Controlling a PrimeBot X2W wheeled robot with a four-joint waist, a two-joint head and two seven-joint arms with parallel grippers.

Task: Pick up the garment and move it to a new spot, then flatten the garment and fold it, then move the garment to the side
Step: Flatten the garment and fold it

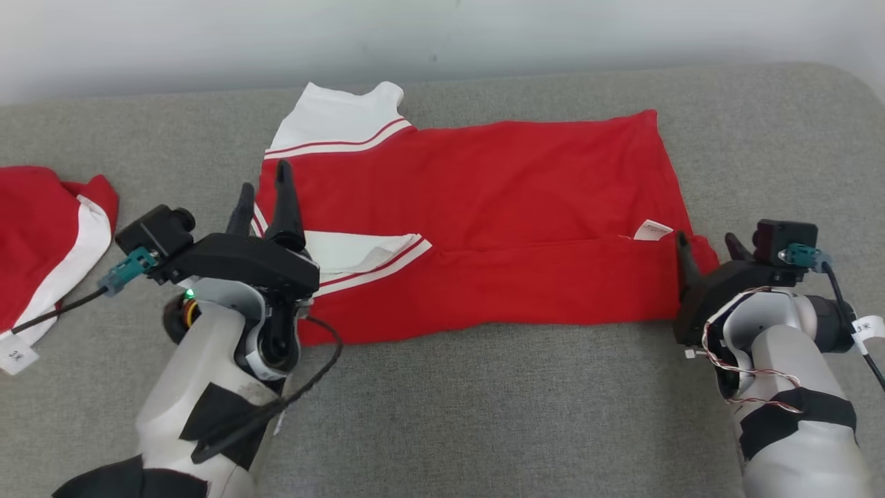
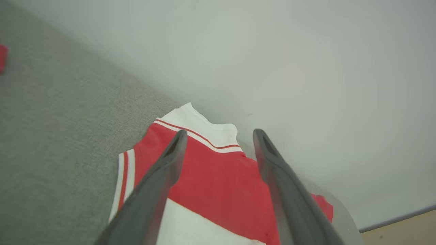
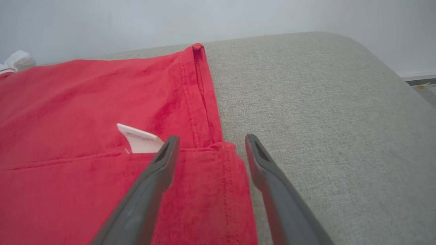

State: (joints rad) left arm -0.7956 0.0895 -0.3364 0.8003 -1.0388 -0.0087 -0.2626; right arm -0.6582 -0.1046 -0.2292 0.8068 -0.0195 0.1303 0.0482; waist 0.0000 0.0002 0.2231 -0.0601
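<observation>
The garment is a red shirt with white striped sleeves, spread on the grey cushion with its near half folded over the far half. Its white sleeve points toward the wall. My left gripper hovers over the shirt's left end, above the folded-in sleeve, fingers spread with nothing between them; the left wrist view shows the same open gripper. My right gripper is open at the shirt's right edge, and the right wrist view has its fingers straddling the hem corner beside a white care label.
A second red and white garment lies bunched at the far left of the cushion. The pale wall runs behind the cushion. Bare grey fabric stretches in front of the shirt and to its right.
</observation>
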